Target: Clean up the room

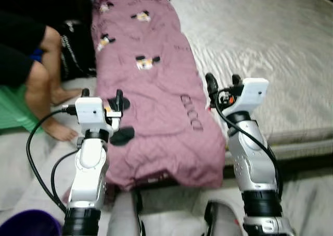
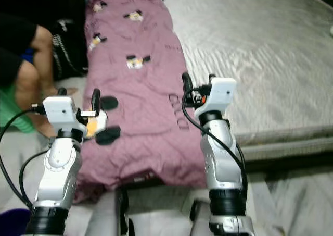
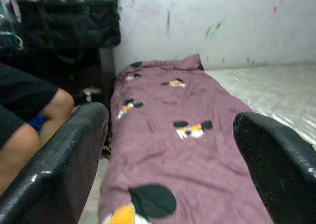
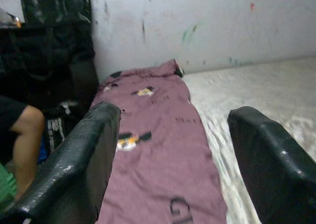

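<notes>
Lying lengthwise along bed (image 1: 291, 53) edge, near end draped over: mauve blanket (image 1: 151, 100), folded into a long strip. Hovering above near end, fingers spread wide, nothing held: left gripper (image 1: 102, 96), right gripper (image 1: 223, 83). Tidying apparently barely begun.

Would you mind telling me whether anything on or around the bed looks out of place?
The purple blanket lies in a long folded strip along the left edge of the mattress, its near end drooping over the foot, leaving the rest of the bed uncovered. Both the left gripper and right gripper hover open over it.
</notes>
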